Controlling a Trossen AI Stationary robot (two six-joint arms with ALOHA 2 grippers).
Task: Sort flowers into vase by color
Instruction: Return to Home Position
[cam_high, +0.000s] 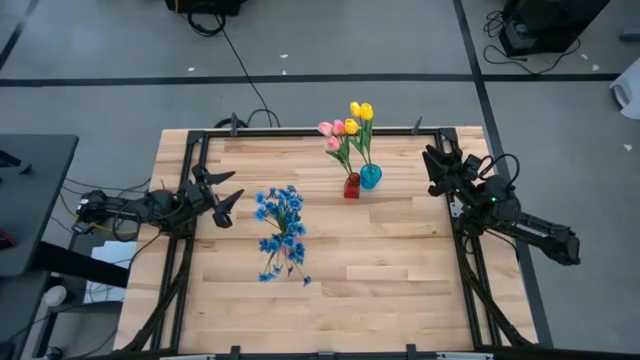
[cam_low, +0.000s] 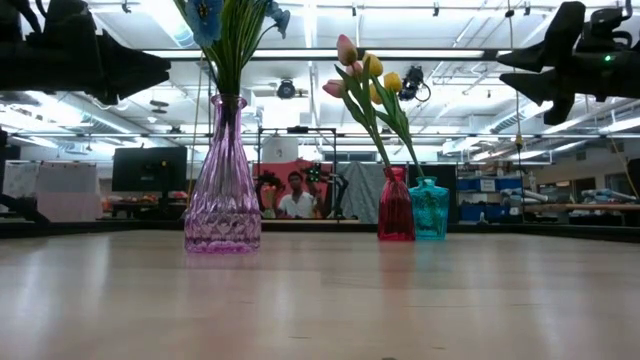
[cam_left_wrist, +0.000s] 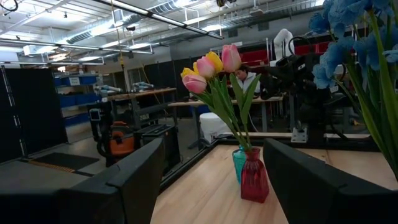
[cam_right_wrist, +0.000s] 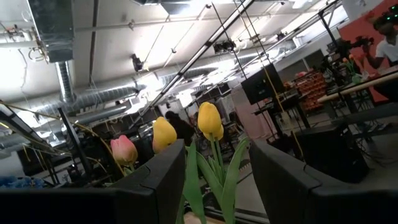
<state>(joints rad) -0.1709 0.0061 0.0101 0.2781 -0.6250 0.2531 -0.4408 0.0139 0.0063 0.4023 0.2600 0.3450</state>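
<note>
Flowers: you see pink tulips (cam_high: 333, 133) in the red vase (cam_high: 352, 186) and yellow tulips (cam_high: 361, 110) in the blue vase (cam_high: 371, 176), upper centre from above. Blue sprigs (cam_high: 280, 230) sit centre-left, their purple vase (cam_low: 222, 200) visible only in the low view. Left gripper (cam_high: 230, 198) and right gripper (cam_high: 432, 165) flank them, fingers spread, empty.

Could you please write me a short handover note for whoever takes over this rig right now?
Left end effector: open, empty, at the table's left side, beside the blue sprigs.
Right end effector: open, empty, near the right edge.
Blue sprigs stand in the purple vase; pink tulips in the red vase; yellow tulips in the blue vase.
Done: no loose flower shows on the table.
Left: probably just parking both arms.
</note>
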